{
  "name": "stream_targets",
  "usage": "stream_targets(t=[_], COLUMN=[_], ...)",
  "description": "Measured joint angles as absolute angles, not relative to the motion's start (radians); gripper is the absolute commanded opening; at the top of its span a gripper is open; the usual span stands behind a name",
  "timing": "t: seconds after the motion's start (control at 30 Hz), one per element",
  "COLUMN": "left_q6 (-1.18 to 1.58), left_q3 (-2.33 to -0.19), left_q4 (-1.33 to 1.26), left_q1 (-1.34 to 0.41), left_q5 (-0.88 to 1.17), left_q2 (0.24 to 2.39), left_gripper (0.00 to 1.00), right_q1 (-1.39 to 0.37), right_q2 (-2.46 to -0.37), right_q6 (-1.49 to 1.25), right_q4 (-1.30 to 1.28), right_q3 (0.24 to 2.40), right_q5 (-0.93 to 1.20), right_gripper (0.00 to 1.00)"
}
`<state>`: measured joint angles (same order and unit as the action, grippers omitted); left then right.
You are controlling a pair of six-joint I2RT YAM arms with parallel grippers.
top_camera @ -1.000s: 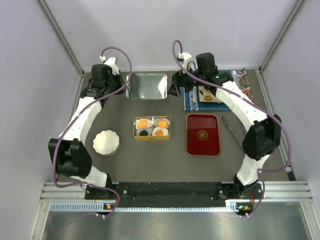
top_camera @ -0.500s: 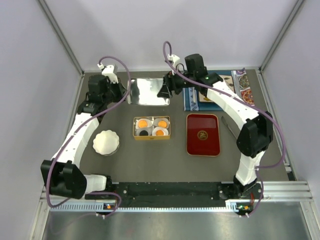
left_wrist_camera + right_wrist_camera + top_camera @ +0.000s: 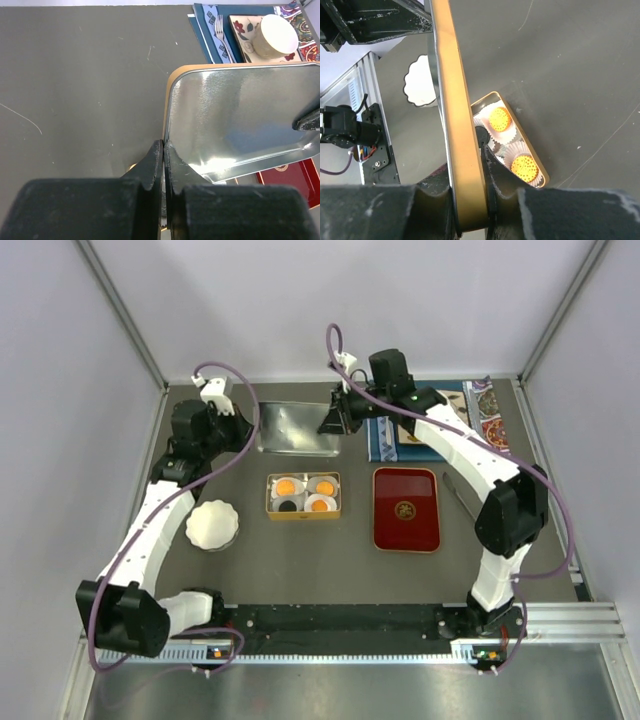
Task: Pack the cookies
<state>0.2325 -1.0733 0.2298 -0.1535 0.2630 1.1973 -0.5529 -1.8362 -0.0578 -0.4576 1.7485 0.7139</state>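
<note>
The cookies lie in white paper cups inside a gold tin point(image 3: 303, 496) at mid-table: orange ones point(image 3: 286, 486) point(image 3: 325, 487) point(image 3: 320, 505) and a black one point(image 3: 288, 505). A silvery tin lid point(image 3: 297, 428) with a gold rim hangs tilted above the back of the table, held from both sides. My left gripper point(image 3: 250, 430) point(image 3: 163, 145) is shut on its left edge. On its right edge my right gripper point(image 3: 335, 423) point(image 3: 465, 155) is shut, the gold rim point(image 3: 455, 100) between its fingers. Under it the right wrist view shows two orange cookies point(image 3: 500, 119) point(image 3: 525, 167) and the black one point(image 3: 481, 135).
A red tray point(image 3: 406, 509) lies right of the tin. A stack of white fluted cups point(image 3: 212, 525) sits to its left. Metal tongs point(image 3: 462, 502) lie at the right. A blue placemat with a plate and cup point(image 3: 274, 36) is at the back right.
The right gripper moved left to the lid's right edge and shut on it. The lid, already held up by the left gripper before, is now held from both sides. The left arm shifted a little left.
</note>
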Motion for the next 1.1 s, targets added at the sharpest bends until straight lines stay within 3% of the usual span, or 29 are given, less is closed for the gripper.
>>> stream_targets(t=[0.13,0.23,0.33,0.97,1.1], left_q6=[0.220,0.199,0.178,0.122,0.141], left_q3=[-1.065,-1.065,-1.079,-1.412,-1.443], left_q4=[0.211,0.204,0.225,0.569,0.613], left_q1=[-0.154,-0.157,-0.159,-0.150,-0.143], left_q5=[0.292,0.344,0.382,0.601,0.647], left_q2=[1.169,1.141,1.118,1.169,1.219], left_gripper=[0.43,0.57,0.65,0.68,0.68], right_q1=[-0.555,-0.554,-0.555,-0.661,-0.738], right_q2=[-1.808,-1.795,-1.794,-1.557,-1.492], right_q6=[-0.025,0.020,0.083,0.750,0.913], right_q4=[-0.478,-0.512,-0.560,-0.633,-0.574], right_q3=[1.747,1.750,1.760,1.739,1.630], right_q5=[0.691,0.630,0.559,0.065,-0.025], right_gripper=[0.00,0.00,0.00,0.00,0.00])
